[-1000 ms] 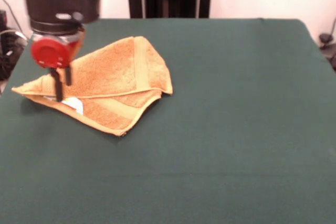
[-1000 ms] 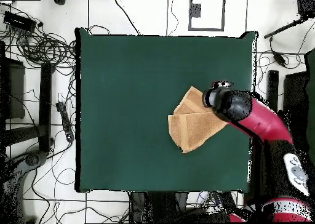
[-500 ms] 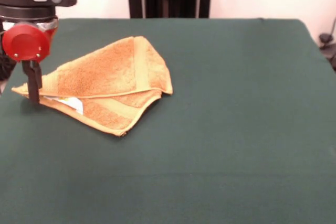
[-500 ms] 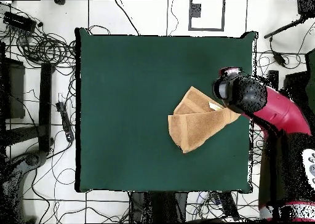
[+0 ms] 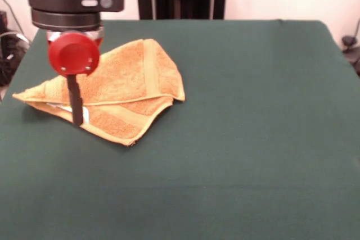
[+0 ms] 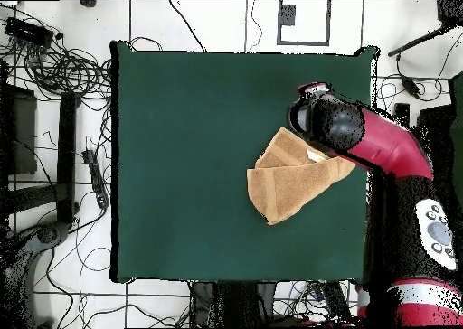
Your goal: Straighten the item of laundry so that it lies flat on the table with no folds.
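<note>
Towel (image 5: pixel 121 91) folded on desk (image 5: pixel 253 139). Gripper (image 5: pixel 75 113) at its tag edge; jaws' state can't tell.

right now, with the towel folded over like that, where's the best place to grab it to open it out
Probably the pointed corner of the towel at the front view's left end, where the layers part and the white tag peeks out. Come from above; the gripper hangs close by. Lifting only the top layer there should unfold it.

Red-and-black arm vertical, claw (image 5: pixel 75 113) pointing down at a slight tilt, fingers' spacing indiscernible.
</note>
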You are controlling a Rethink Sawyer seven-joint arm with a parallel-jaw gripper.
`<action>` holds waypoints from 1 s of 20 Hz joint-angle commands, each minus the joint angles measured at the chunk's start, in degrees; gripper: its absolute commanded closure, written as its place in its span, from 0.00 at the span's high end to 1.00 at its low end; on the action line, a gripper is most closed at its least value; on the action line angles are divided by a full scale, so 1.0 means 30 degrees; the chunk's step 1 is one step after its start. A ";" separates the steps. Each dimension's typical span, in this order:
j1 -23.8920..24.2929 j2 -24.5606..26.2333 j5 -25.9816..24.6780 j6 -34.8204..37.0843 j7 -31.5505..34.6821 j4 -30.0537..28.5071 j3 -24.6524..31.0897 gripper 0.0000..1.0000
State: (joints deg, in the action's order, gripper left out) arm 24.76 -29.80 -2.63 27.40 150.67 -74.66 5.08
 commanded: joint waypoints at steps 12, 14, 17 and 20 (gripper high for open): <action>-0.0757 0.3092 -0.0155 -0.1330 -0.0113 0.0842 0.2270 1.00; -0.1039 0.3561 -0.0018 -0.1786 0.0461 0.1230 0.2075 1.00; -0.1686 0.4385 0.0368 -0.2989 0.1762 0.1794 0.1616 1.00; -0.2630 0.4839 0.1073 -0.3290 0.3352 0.2217 0.0540 1.00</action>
State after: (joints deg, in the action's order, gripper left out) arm 22.74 -23.05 -2.19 21.21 150.67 -68.66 6.51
